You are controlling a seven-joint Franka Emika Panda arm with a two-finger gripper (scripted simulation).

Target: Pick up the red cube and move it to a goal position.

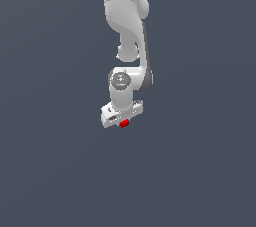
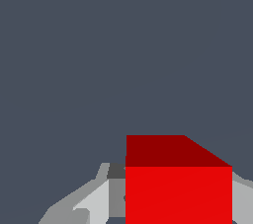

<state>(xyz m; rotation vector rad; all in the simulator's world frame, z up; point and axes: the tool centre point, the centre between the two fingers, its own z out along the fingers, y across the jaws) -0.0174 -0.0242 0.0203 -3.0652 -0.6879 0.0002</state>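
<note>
The red cube (image 1: 124, 123) is a tiny bright red block directly under the white gripper (image 1: 124, 121) in the exterior view. The gripper hangs from the white arm, pointing down at the middle of the view. In the wrist view the red cube (image 2: 178, 188) fills the space between the grey fingers (image 2: 94, 201), which press against its sides. The gripper (image 2: 175, 203) is shut on the cube. I cannot tell from these views how high the cube is above the ground.
The white arm (image 1: 125, 16) comes down from the top of the exterior view. Plain dark grey-blue ground (image 1: 50, 171) surrounds it on all sides. No goal marker shows.
</note>
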